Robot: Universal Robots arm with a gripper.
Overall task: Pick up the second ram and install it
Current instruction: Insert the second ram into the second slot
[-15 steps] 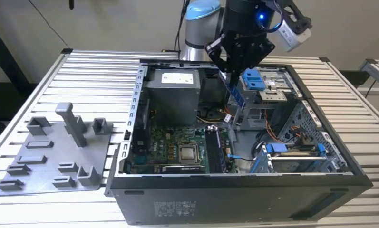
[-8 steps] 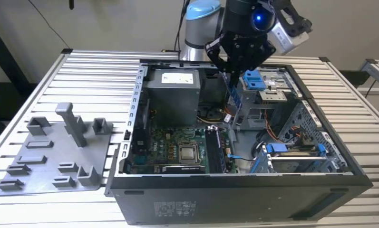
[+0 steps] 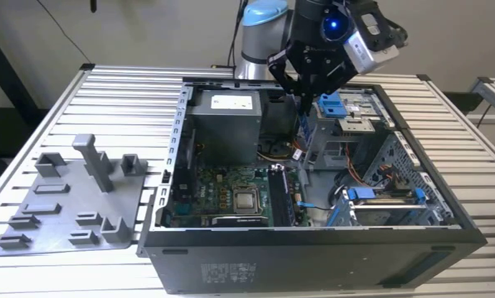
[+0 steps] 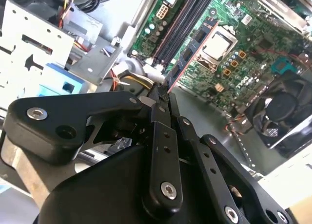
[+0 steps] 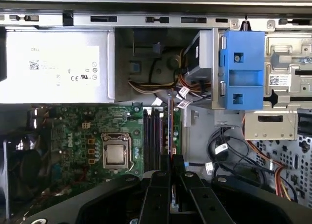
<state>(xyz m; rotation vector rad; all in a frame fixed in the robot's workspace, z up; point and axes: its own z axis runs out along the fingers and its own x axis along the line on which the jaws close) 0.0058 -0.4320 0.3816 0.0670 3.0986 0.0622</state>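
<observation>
My gripper (image 3: 300, 99) hangs over the open computer case, shut on the second ram (image 3: 301, 127), a thin dark stick held on edge and pointing down. In both wrist views the black fingers (image 5: 161, 185) pinch its upper end. The ram (image 5: 169, 129) shows edge-on with a reddish rim, hovering over the black memory slots (image 5: 153, 139) beside the processor socket (image 5: 116, 153). In the second wrist view the ram (image 4: 192, 51) runs from the gripper (image 4: 163, 95) toward the slots (image 4: 183, 27), above the board and not seated. The slots (image 3: 281, 195) lie well below the gripper in the exterior view.
A grey power supply (image 3: 222, 121) stands at the back of the case, with a blue drive caddy (image 5: 241, 70) and cable bundles (image 5: 229, 156) on the other side. A fan (image 4: 282, 112) sits by the board. A grey plastic tray with posts (image 3: 73, 198) lies outside the case.
</observation>
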